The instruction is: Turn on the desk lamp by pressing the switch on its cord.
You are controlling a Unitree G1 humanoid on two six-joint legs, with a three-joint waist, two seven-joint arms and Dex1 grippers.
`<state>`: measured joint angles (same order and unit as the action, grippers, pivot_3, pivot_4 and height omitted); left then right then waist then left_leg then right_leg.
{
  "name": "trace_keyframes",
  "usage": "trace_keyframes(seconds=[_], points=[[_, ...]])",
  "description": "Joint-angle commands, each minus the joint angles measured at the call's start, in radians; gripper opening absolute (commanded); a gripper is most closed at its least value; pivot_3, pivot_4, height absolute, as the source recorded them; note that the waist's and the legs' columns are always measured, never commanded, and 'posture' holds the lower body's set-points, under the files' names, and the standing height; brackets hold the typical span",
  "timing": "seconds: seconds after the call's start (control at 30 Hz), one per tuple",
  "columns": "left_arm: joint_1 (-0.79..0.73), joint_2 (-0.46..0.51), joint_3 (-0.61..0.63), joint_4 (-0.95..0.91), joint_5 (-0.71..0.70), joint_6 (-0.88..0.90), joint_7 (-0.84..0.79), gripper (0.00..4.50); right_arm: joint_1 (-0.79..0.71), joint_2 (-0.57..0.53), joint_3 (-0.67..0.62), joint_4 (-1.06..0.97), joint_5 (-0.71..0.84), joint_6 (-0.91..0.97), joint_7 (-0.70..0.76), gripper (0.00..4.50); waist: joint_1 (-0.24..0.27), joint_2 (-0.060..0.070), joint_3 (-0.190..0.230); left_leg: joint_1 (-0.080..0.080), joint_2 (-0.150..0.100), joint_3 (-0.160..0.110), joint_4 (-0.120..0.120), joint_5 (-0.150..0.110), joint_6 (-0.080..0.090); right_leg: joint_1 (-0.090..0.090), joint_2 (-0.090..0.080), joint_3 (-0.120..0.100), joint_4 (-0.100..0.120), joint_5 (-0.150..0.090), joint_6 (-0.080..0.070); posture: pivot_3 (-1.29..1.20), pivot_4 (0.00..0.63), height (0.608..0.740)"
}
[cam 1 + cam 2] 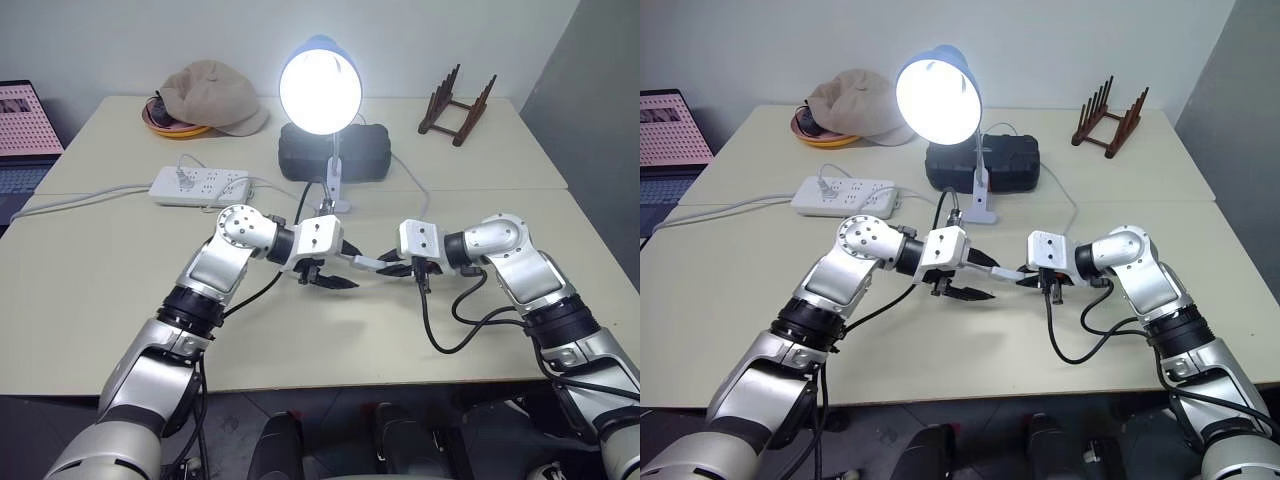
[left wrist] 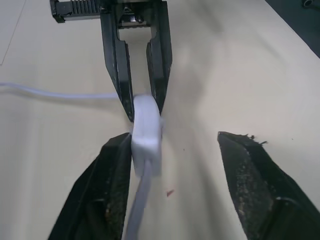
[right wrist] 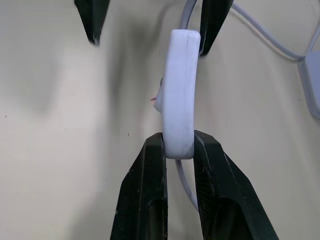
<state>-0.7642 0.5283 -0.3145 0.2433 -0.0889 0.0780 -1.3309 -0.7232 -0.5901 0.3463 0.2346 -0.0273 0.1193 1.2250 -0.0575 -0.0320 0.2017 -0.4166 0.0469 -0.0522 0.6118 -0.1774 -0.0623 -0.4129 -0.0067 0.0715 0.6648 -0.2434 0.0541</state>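
The desk lamp (image 1: 320,90), with a light-blue shade and a white clip base, stands at mid-table with its bulb glowing brightly. Both grippers meet in front of it, just above the tabletop. My right gripper (image 3: 179,145) is shut on one end of the white oblong switch (image 3: 179,90). The thin white cord (image 3: 186,187) runs out of that end between the fingers. My left gripper (image 2: 175,150) stands open around the switch's (image 2: 146,130) other end. One finger (image 2: 112,170) lies close against the switch. The other stands well apart.
A white power strip (image 1: 200,185) lies left of the lamp and a black case (image 1: 335,152) sits behind it. A beige cap (image 1: 212,95) on an orange dish is at the back left, and a wooden rack (image 1: 457,105) at the back right. A laptop (image 1: 25,130) is at the far left.
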Motion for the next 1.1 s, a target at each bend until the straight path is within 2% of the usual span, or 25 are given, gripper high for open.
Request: trace_keyframes(seconds=[0.03,0.13,0.3,0.37,0.4,0.57,0.6,0.73,0.87,0.97,1.1], points=[[0.024,0.059,0.094,-0.124,-0.064,0.05,0.02,3.93,-0.047,0.01,0.022,0.076,-0.026,-0.067,0.022,0.36,-0.002,0.0,0.0,0.0,0.0,0.0,0.0,0.0,0.0,0.0,0.0,0.0,0.0,0.0,0.0,0.0,0.15,0.74],[0.068,0.099,0.156,-0.215,-0.123,0.124,0.038,4.48,-0.067,0.023,0.038,0.145,-0.044,-0.112,0.031,0.36,-0.002,0.0,0.0,0.0,0.0,0.0,0.0,0.0,0.0,0.0,0.0,0.0,0.0,0.0,0.0,0.0,0.15,0.74],[0.231,0.195,0.26,-0.411,-0.199,0.257,0.09,4.48,-0.104,0.053,0.04,0.256,-0.052,-0.165,0.034,0.36,-0.008,0.0,0.0,0.0,0.0,0.0,0.0,0.0,0.0,0.0,0.0,0.0,0.0,0.0,0.0,0.0,0.15,0.74],[0.273,0.211,0.264,-0.439,-0.197,0.268,0.112,4.5,-0.103,0.052,0.035,0.268,-0.041,-0.163,0.058,1.07,-0.007,0.0,0.0,0.0,0.001,0.0,-0.001,0.0,0.0,0.0,0.0,0.0,0.0,0.0,0.0,0.0,0.15,0.74],[0.29,0.216,0.265,-0.443,-0.193,0.266,0.121,4.5,-0.098,0.047,0.029,0.262,-0.029,-0.158,0.074,1.16,-0.003,0.0,0.0,0.001,0.001,0.0,-0.001,0.0,0.0,0.0,0.0,0.0,0.0,0.0,0.0,0.0,0.15,0.74],[0.315,0.226,0.267,-0.457,-0.201,0.277,0.148,4.5,-0.079,0.01,-0.003,0.202,0.006,-0.126,0.113,2.26,0.005,0.0,0.0,0.001,0.0,0.0,0.001,0.0,0.0,0.001,0.0,0.0,0.0,-0.001,-0.002,0.0,0.15,0.74],[0.317,0.229,0.267,-0.457,-0.201,0.279,0.152,4.5,-0.07,-0.004,-0.018,0.169,0.021,-0.106,0.12,2.37,0.005,0.0,0.0,0.001,0.0,0.0,0.001,0.0,0.0,0.001,0.0,0.0,0.0,-0.001,-0.002,0.0,0.15,0.74],[0.315,0.26,0.254,-0.445,-0.198,0.3,0.132,4.5,0.039,-0.124,-0.141,-0.119,0.14,0.088,0.134,3.35,0.009,0.0,0.0,0.0,0.0,0.0,0.001,0.0,0.0,0.001,0.0,-0.001,0.0,-0.001,-0.001,0.0,0.15,0.74],[0.277,0.278,0.247,-0.414,-0.187,0.273,0.119,4.5,0.154,-0.204,-0.254,-0.351,0.236,0.277,0.081,4.4,0.01,0.0,0.0,0.0,0.001,-0.001,-0.001,0.0,0.0,0.001,0.0,-0.001,-0.001,-0.001,-0.002,0.0,0.15,0.74],[0.236,0.291,0.246,-0.37,-0.186,0.268,0.102,4.5,0.254,-0.232,-0.344,-0.521,0.289,0.4,0.001,4.47,0.011,0.0,0.0,0.001,0.001,-0.001,0.0,0.0,0.0,0.001,0.0,-0.001,0.0,-0.002,-0.002,0.0,0.15,0.74],[0.195,0.284,0.224,-0.339,-0.181,0.273,0.096,4.5,0.332,-0.228,-0.384,-0.627,0.339,0.501,-0.08,4.47,0.005,0.0,0.0,0.001,0.001,0.001,0.001,0.0,0.0,0.001,0.0,0.0,0.0,-0.003,-0.005,0.0,0.15,0.74]])
